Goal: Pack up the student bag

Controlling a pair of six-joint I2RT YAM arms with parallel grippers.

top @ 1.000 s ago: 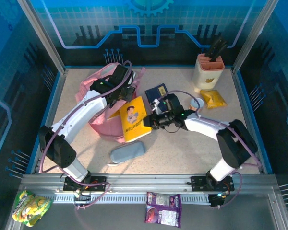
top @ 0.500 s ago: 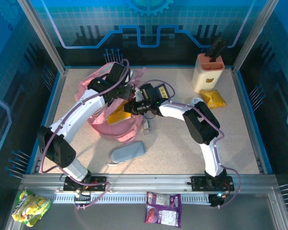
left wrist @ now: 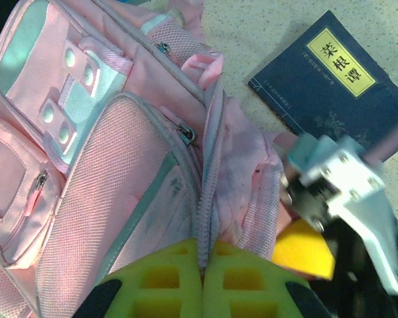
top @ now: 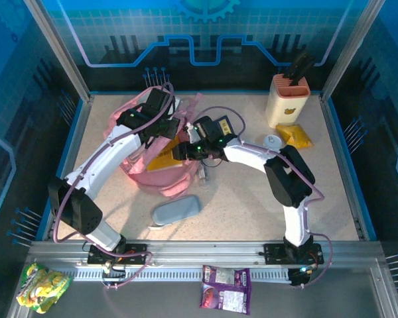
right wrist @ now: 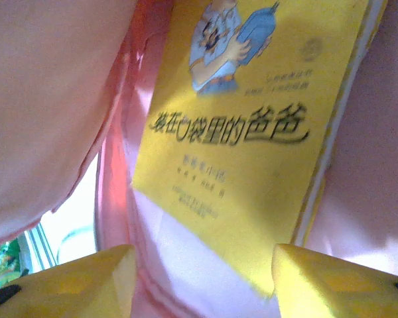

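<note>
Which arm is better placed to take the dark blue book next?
Right. The right tool is open and free, with the yellow book lying inside the student bag, and the dark blue book lies close beside it. The left tool is shut on the bag's zip edge, probably holding it open.

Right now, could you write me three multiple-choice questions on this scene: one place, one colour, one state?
1. Where does the dark blue book lie? A) inside the student bag B) on the table beside it C) on top of it
2. What colour is the cartoon-cover book in the bag's mouth? A) yellow B) green C) white
3. How is the left gripper? A) wide open B) shut on the bag's zip edge C) shut on a pen
Answers: 1 B, it lies flat on the speckled surface; 2 A, the right wrist view shows its cover; 3 B, its fingers meet on the zip.
</note>
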